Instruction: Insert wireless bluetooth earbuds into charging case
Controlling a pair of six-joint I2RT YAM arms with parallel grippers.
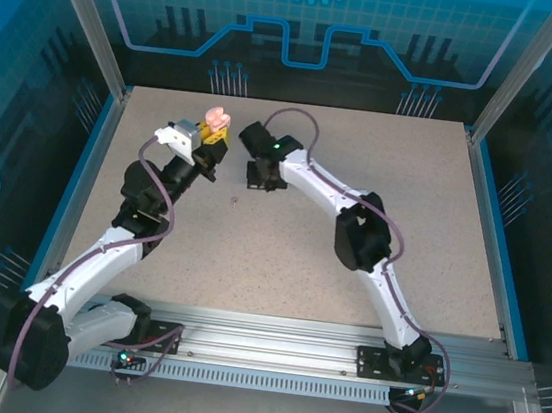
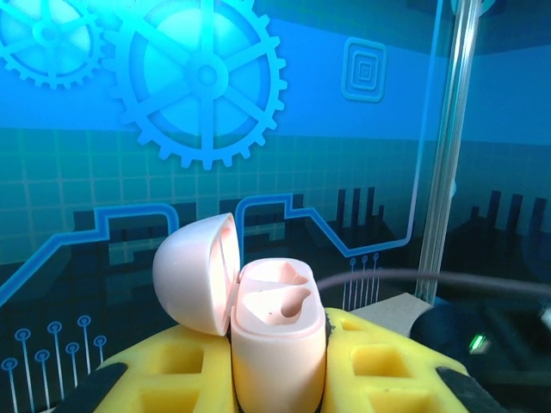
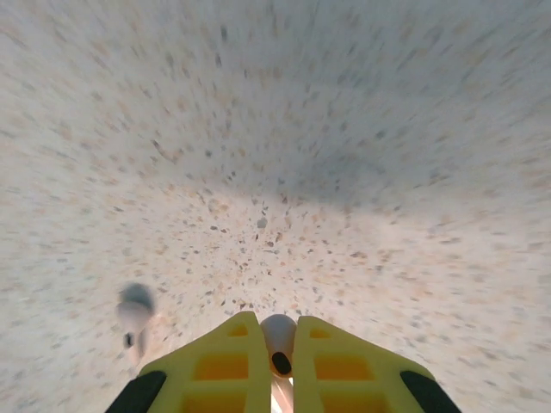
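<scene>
Your right gripper [image 3: 277, 323] is pinched together on a pale earbud [image 3: 278, 344], low over the table [image 3: 362, 129]. The hold is narrow: the earbud sits at the very tips, so a twist on the lift could flick it out, or turn it so that it meets its pocket the wrong way round. A small blurred thing [image 3: 135, 308] lies on the table just left of those tips; a sideways sweep would knock it away.

Your left gripper [image 2: 280, 366] is clamped on the pink charging case [image 2: 277, 344], held upright in the air with its lid [image 2: 194, 275] swung open to one side. Press down too hard and the case could slide between the yellow fingers [image 2: 379, 361], or the lid could be nudged shut.

Inside the case, the pockets look empty, though the shallow angle leaves that uncertain.
</scene>
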